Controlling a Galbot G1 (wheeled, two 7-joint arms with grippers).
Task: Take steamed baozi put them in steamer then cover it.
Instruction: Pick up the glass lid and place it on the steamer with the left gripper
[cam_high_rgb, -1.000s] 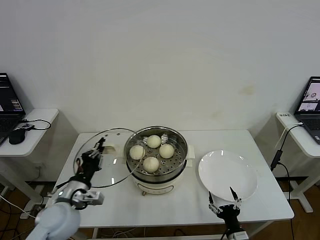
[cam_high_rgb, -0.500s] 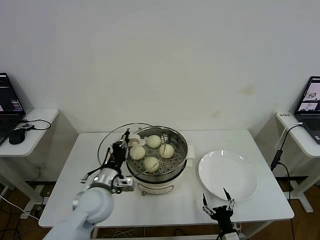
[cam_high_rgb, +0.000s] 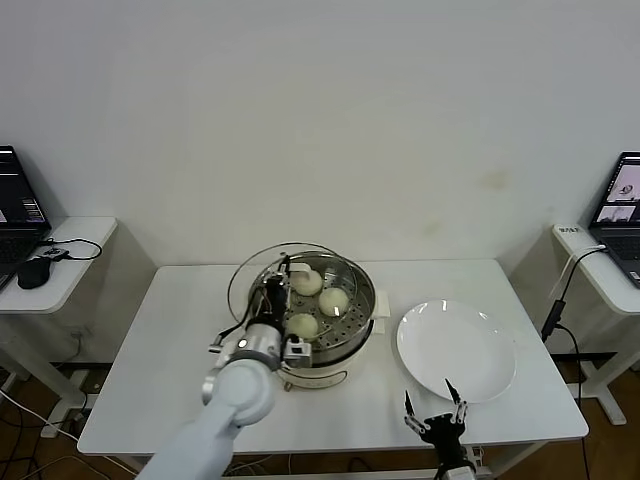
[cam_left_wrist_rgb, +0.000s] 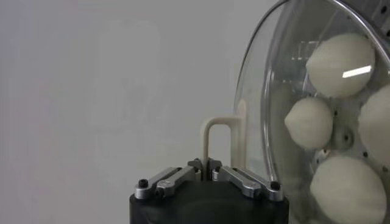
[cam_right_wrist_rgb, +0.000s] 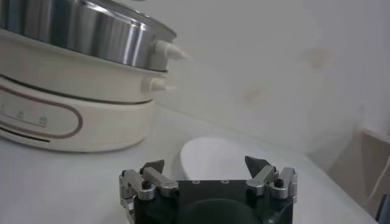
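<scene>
Covering step: glass lid (cam_high_rgb: 285, 280) is held by its handle in the clamped left gripper (cam_left_wrist_rgb: 204, 165), tilted over the steamer (cam_high_rgb: 345, 330) (four baozi (cam_high_rgb: 302, 326) inside); lowering flat is required; right gripper (cam_high_rgb: 437, 420) is parked spread at the table's front edge.

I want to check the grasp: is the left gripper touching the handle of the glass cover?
Touching. The left wrist view shows the left gripper shut on the cover by its cream handle.

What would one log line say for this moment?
left gripper: shut on cover handle, over steamer | baozi: inside | right gripper: open, idle near plate
</scene>
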